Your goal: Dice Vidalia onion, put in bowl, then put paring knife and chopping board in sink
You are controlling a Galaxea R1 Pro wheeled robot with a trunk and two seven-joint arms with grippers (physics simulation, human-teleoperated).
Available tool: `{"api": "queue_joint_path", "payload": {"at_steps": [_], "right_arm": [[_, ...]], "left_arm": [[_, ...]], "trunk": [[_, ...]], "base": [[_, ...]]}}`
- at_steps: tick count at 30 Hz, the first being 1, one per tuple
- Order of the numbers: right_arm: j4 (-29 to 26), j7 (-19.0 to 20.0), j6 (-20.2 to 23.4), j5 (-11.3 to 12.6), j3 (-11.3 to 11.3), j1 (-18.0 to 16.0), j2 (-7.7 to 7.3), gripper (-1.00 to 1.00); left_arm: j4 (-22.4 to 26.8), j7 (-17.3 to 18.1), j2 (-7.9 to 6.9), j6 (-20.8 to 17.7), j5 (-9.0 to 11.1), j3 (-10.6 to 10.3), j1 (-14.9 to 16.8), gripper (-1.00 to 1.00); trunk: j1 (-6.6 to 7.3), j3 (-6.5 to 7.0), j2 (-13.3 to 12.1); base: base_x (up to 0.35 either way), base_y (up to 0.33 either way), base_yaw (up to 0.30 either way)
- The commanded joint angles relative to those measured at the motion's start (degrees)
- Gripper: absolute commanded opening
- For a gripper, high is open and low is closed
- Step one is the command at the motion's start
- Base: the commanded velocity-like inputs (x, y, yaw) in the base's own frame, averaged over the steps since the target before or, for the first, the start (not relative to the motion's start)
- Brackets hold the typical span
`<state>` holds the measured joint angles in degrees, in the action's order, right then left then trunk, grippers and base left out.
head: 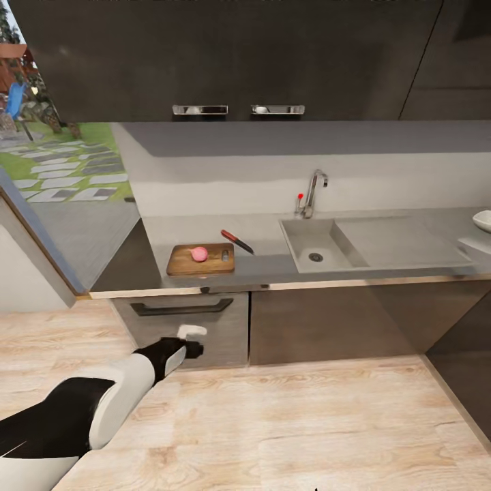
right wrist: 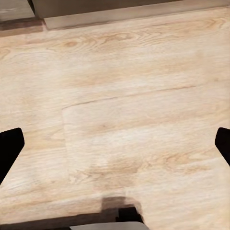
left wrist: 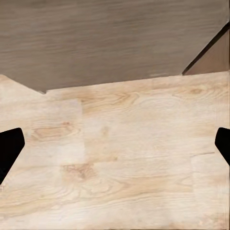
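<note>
Seen from the head camera: long grey countertop (head: pixel 382 269) over dark grey cabinet fronts (head: pixel 327 320), steel bar handles (head: pixel 200 109) above. Rectangular brown wooden chopping board (head: pixel 187 262) lying left of the matte grey sink (head: pixel 320 245), small pink-red onion (head: pixel 199 254) resting on it. Slim red-handled paring knife (head: pixel 236 241) just beside the board, pointing diagonally toward the sink. White bowl (head: pixel 483 219) at far right. Left gripper (left wrist: pixel 115 143) and right gripper (right wrist: pixel 115 143) spread wide, empty, over light wood floor (head: pixel 286 423).
</note>
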<state>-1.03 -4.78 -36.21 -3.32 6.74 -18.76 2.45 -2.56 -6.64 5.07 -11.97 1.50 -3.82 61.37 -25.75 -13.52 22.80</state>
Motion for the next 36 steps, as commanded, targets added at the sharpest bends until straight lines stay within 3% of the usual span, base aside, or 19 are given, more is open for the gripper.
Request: {"api": "queue_joint_path", "payload": {"at_steps": [1,7,8,10,16,18,19,23,25,30,36], "right_arm": [[0.03,-0.17,-0.17,-0.37,0.36,-0.05,0.01,1.0],[-0.02,-0.14,-0.17,-0.37,0.38,-0.05,0.01,1.0],[-0.07,-0.14,-0.17,-0.37,0.38,-0.05,0.01,1.0],[-0.15,-0.08,-0.17,-0.35,0.38,-0.05,0.01,1.0],[-0.51,0.01,-0.16,-0.36,0.57,-0.05,-0.41,1.0],[-1.32,-0.08,0.4,-0.37,0.66,-0.05,-1.29,1.0],[-1.71,-0.09,0.77,-0.37,0.68,-0.05,-1.56,1.0],[-7.73,-0.11,7.18,-0.31,0.72,-0.05,-2.88,1.0],[-11.52,0.05,10.68,-0.07,0.76,-0.05,-3.41,1.0],[-13.86,0.26,11.42,0.09,0.63,-0.05,-3.85,1.0],[-13.03,0.03,7.95,0.02,0.54,-0.05,-3.63,1.0]], "left_arm": [[-0.58,-0.14,-0.03,1.38,0.17,-0.36,-0.07,1.0],[-1.92,0.19,-0.5,6.62,0.25,-0.34,-5.29,1.0],[-2.04,0.29,-0.56,9.63,0.26,-0.32,-9.21,1.0],[-2.07,0.33,-0.58,13.94,0.26,-0.33,-12.92,1.0],[-2.17,-0.07,-0.85,29.81,0.27,-0.31,-21.3,1.0],[-2.18,-0.21,-1.51,36.04,0.29,-0.31,-24.86,1.0],[-2.18,-0.23,-1.77,37.39,0.3,-0.31,-25.65,1.0],[-2.18,-0.73,-4.22,46.44,0.34,-0.31,-30.23,1.0],[-2.18,-3.03,-5.08,51.74,0.34,-0.31,-31.99,1.0],[-2.18,-10.76,-5.57,56.15,0.35,-0.33,-33.59,1.0],[-2.18,-12.88,-5.61,56.79,0.35,-0.38,-34.07,1.0]], "trunk": [[-0.03,-0.1,0.12],[-0.03,-0.1,0.12],[-0.03,-0.1,0.12],[-0.03,-0.1,0.12],[-0.03,-0.1,0.12],[-0.03,-0.1,0.12],[-0.03,-0.1,0.12],[-0.03,-0.1,0.12],[-0.03,-0.1,0.12],[-0.03,-0.1,0.12],[-0.03,-0.1,0.12]], "base": [[0.0,0.0,0.0],[0.0,0.0,0.0],[0.0,0.0,0.0],[0.0,0.0,0.0],[0.0,0.0,0.0],[0.0,0.0,0.0],[0.0,0.0,0.0],[0.0,0.0,0.0],[0.0,0.0,0.0],[0.0,0.0,0.0],[0.0,0.0,0.0]]}}
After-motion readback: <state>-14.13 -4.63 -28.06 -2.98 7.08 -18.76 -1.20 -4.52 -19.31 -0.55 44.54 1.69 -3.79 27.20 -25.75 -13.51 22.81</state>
